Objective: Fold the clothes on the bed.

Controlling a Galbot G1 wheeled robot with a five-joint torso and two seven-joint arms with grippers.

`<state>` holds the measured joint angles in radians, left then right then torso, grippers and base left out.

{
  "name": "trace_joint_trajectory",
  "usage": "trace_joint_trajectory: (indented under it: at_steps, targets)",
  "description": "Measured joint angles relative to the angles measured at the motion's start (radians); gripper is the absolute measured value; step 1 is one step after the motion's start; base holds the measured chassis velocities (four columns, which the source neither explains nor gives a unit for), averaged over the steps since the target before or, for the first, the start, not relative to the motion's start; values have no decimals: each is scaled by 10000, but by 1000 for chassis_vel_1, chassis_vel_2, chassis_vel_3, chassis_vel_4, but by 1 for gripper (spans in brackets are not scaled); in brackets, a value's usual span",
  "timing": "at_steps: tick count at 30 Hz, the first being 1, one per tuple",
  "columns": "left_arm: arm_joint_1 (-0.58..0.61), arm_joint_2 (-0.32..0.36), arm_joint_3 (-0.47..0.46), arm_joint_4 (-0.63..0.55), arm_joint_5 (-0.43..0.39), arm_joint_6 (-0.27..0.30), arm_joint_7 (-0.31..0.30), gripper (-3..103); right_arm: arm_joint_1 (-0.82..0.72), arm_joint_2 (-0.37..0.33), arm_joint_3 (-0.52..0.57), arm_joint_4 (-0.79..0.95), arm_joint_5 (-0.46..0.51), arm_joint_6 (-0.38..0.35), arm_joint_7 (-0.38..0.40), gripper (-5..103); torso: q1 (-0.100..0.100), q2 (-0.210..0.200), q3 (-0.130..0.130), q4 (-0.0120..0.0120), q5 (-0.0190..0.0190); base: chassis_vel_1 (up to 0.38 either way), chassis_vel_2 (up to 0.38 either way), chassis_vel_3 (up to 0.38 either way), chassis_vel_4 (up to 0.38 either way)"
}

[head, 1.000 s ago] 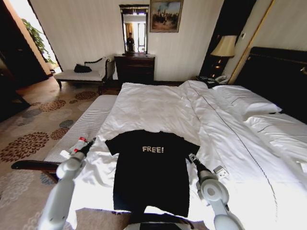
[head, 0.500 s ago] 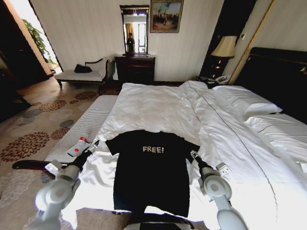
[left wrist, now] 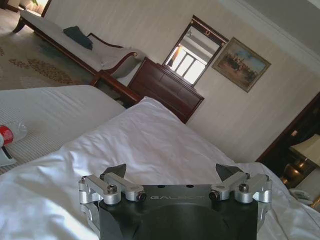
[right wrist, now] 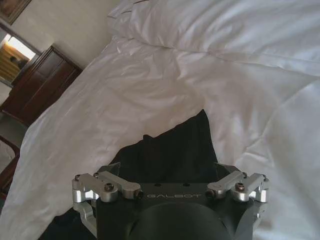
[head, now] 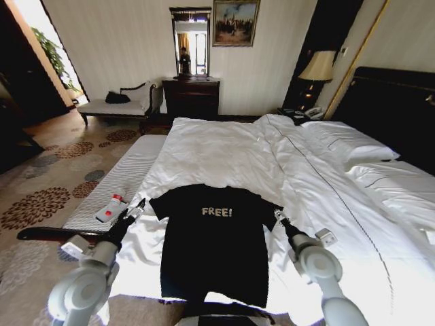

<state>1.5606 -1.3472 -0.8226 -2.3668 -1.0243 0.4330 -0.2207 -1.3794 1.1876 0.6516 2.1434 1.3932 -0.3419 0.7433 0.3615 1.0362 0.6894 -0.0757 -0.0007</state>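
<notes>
A black T-shirt point(head: 211, 248) with white "FREE!" lettering lies flat, chest up, at the foot of the white bed point(head: 224, 146). My left gripper point(head: 139, 206) hovers open just off the shirt's left sleeve, over white duvet point(left wrist: 150, 130); in the left wrist view its fingers point(left wrist: 116, 172) stand wide apart with nothing between them. My right gripper point(head: 278, 215) sits at the right sleeve's edge. In the right wrist view it point(right wrist: 169, 169) is open, with the black sleeve point(right wrist: 175, 145) just beyond the fingertips.
A pale striped bench point(head: 126, 176) runs along the bed's left side, with a red-and-white bottle point(head: 111, 207) on it. Pillows point(head: 346, 142) and a dark headboard point(head: 401, 102) are at the right. A dresser with mirror point(head: 192, 95) stands against the far wall.
The left gripper has risen. The left gripper has edged toward the shirt's left sleeve, and the right gripper has slid slightly forward and rightward. The shirt has not moved.
</notes>
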Motion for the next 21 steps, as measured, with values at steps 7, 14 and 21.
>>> trace_joint_trajectory:
  at_steps: [7,14,21]
  targets:
    - [-12,281,-56,-125,585,-305,82,100,1015,-770,-134,-1402,-132,-485,-974,100,2,0,1,2,6,0,0,0,0]
    - [-120,479,16,136,789,-380,-35,100,1700,-680,-296,-2391,-289,-498,-1993,100,1,-1,1,0,0,0,0,0,0]
    - [-250,596,-108,-28,-192,-157,-60,100,2086,-70,-469,-3046,-810,-383,-2295,100,2,-2,0,2,1,0,0,0,0]
